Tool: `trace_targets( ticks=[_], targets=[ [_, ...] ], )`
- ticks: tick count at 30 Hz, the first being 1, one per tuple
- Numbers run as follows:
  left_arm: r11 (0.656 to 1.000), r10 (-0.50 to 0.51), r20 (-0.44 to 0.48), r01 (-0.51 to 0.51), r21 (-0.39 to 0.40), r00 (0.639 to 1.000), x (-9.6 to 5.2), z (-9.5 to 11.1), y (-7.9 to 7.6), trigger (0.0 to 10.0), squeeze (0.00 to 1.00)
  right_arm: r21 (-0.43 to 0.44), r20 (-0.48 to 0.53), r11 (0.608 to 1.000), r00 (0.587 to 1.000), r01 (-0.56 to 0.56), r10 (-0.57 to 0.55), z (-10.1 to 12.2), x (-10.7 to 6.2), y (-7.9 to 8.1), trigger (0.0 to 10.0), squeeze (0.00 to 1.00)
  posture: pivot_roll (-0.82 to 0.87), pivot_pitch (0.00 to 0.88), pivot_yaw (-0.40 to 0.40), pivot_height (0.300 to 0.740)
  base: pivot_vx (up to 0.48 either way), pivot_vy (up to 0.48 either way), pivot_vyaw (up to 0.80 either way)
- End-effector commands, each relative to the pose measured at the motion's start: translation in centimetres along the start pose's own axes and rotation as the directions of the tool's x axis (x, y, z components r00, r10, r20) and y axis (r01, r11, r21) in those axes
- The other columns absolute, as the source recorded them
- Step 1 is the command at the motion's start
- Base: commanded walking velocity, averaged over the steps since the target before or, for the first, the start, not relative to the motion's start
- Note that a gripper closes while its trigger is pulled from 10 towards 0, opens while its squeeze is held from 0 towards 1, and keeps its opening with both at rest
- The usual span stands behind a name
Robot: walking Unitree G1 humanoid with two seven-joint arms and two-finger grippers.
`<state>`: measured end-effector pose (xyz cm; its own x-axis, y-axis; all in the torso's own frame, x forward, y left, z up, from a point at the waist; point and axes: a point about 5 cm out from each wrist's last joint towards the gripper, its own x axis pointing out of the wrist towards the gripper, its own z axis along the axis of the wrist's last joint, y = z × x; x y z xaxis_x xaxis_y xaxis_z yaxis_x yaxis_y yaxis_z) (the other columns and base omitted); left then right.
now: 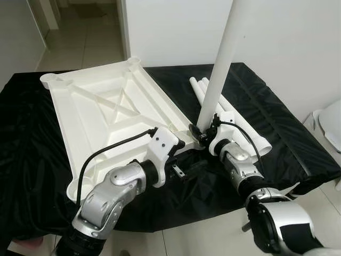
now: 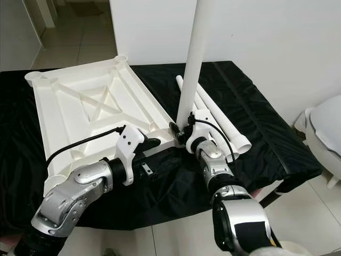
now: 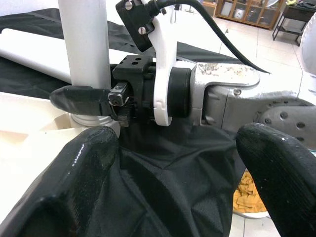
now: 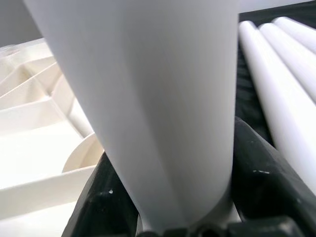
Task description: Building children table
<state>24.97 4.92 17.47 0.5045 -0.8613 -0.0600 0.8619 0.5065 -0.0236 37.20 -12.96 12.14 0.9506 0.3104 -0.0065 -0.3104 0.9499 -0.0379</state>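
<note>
The white table top (image 1: 106,114) lies upside down on the black cloth (image 1: 277,133), and the right gripper (image 1: 205,132) pinches a white leg (image 1: 221,64) near its foot, standing it upright in the near corner socket (image 3: 91,121). The left gripper (image 1: 186,166), fingers spread and holding nothing, hovers just beside that corner, with the spare legs (image 1: 234,120) lying beyond. Risk, in my judgement: gripped so low, the tall leg may tilt and jam or slip from the socket, and any sideways push could slide the top on the loose cloth.

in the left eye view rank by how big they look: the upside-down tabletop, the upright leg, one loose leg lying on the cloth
1. Tabletop, clearly largest.
2. Upright leg, gripped by the right gripper; runs out of frame.
3. Loose leg, partly hidden, so unsure against the upright one.
</note>
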Motion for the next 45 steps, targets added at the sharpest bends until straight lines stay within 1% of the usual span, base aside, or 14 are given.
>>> trace_targets(
  ticks=[1, 2, 7, 11, 12, 15, 18, 25, 26, 27, 33, 37, 40, 45],
  targets=[
    [1.0, -0.001, -0.004, 0.001, -0.003, 1.0, -0.1, -0.1, -0.3, 10.0, 0.0, 0.033, -0.086, 0.994, 0.991, 0.104, -0.101, -2.0, -0.8, -0.4, 0.0, 0.0, -0.01, 0.009, -0.032, 0.74, 0.0, 0.0, 0.0],
    [1.0, -0.008, -0.003, 0.008, -0.006, 1.0, 0.0, -0.1, -0.4, 10.0, 0.0, 0.036, -0.1, 0.98, 0.977, 0.193, -0.189, -2.4, -0.9, 0.2, 0.0, 0.0, -0.01, 0.009, -0.032, 0.74, 0.0, 0.0, 0.0],
    [1.0, -0.013, -0.003, 0.013, -0.008, 1.0, 0.1, -0.2, -0.6, 10.0, 0.0, 0.05, -0.118, 0.954, 0.95, 0.297, -0.289, -2.8, -0.9, 1.0, 0.0, 0.0, -0.02, 0.012, -0.031, 0.74, 0.0, 0.0, 0.0],
    [1.0, -0.025, -0.004, 0.025, -0.012, 1.0, 0.3, -0.3, -0.9, 10.0, 0.0, 0.086, -0.157, 0.899, 0.897, 0.429, -0.413, -3.2, -0.9, 2.3, 0.0, 0.0, -0.02, 0.017, -0.03, 0.74, 0.0, 0.0, 0.0],
    [1.0, -0.025, -0.004, 0.025, -0.012, 1.0, 0.3, -0.3, -0.9, 10.0, 0.0, 0.086, -0.157, 0.899, 0.897, 0.429, -0.413, -3.2, -0.9, 2.3, 0.0, 0.0, -0.02, 0.017, -0.03, 0.74, 0.0, 0.0, 0.0],
    [0.999, -0.031, -0.005, 0.031, -0.017, 1.0, 0.3, -0.3, -1.1, 10.0, 0.0, 0.16, -0.167, 0.886, 0.897, 0.435, -0.41, -2.9, -0.5, 4.0, 0.0, 0.0, -0.02, 0.019, -0.028, 0.74, 0.0, 0.0, 0.0],
    [0.999, -0.033, -0.006, 0.033, -0.018, 0.999, 0.3, -0.4, -1.2, 10.0, 0.0, 0.165, -0.158, 0.896, 0.908, 0.412, -0.388, -2.7, -0.4, 4.8, 0.0, 0.0, -0.01, 0.016, -0.03, 0.74, 0.0, 0.0, 0.0],
    [0.999, -0.031, -0.009, 0.031, -0.017, 0.999, 0.2, -0.4, -1.1, 10.0, 0.0, 0.138, -0.139, 0.903, 0.911, 0.407, -0.389, -2.7, -0.8, 4.9, 0.3, 0.0, -0.01, 0.009, -0.034, 0.74, 0.0, 0.0, 0.0],
    [0.999, -0.03, -0.009, 0.03, -0.015, 1.0, 0.2, -0.3, -1.1, 10.0, 0.0, 0.132, -0.134, 0.907, 0.914, 0.4, -0.384, -2.7, -0.9, 4.7, 10.0, 0.0, 0.0, 0.007, -0.035, 0.74, 0.0, 0.0, 0.0],
    [1.0, -0.029, -0.009, 0.029, -0.013, 1.0, 0.1, -0.3, -0.9, 10.0, 0.0, 0.153, -0.101, 0.914, 0.926, 0.376, -0.364, -2.3, -1.0, 4.5, 10.0, 1.0, -0.01, 0.007, -0.034, 0.74, 0.0, 0.0, 0.0],
    [1.0, -0.029, -0.013, 0.029, -0.006, 0.999, 0.2, -0.4, -0.8, 10.0, 0.0, 0.161, -0.018, 0.935, 0.948, 0.317, -0.318, -1.8, -1.4, 3.6, 10.0, 1.0, -0.02, 0.005, -0.027, 0.74, 0.0, 0.0, 0.0],
    [0.999, -0.039, -0.002, 0.039, -0.001, 0.999, 0.4, 0.1, -0.8, 10.0, 0.0, 0.152, 0.034, 0.964, 0.974, 0.217, -0.225, -1.7, -2.1, 2.2, 10.0, 1.0, -0.02, 0.0, -0.02, 0.74, 0.0, 0.0, 0.0],
    [0.999, -0.034, -0.008, 0.034, 0.004, 0.999, 0.3, -0.1, -0.5, 10.0, 0.0, 0.102, 0.061, 0.977, 0.979, 0.189, -0.196, -1.7, -2.7, 1.0, 10.0, 1.0, -0.03, 0.0, -0.021, 0.74, 0.0, 0.0, 0.0],
    [1.0, -0.029, -0.007, 0.03, 0.008, 1.0, 0.4, -0.1, -0.2, 10.0, 0.0, 0.071, 0.071, 0.984, 0.983, 0.165, -0.17, -1.6, -3.0, 0.3, 10.0, 1.0, -0.02, 0.0, -0.031, 0.74, 0.0, 0.0, 0.0]
  ],
)
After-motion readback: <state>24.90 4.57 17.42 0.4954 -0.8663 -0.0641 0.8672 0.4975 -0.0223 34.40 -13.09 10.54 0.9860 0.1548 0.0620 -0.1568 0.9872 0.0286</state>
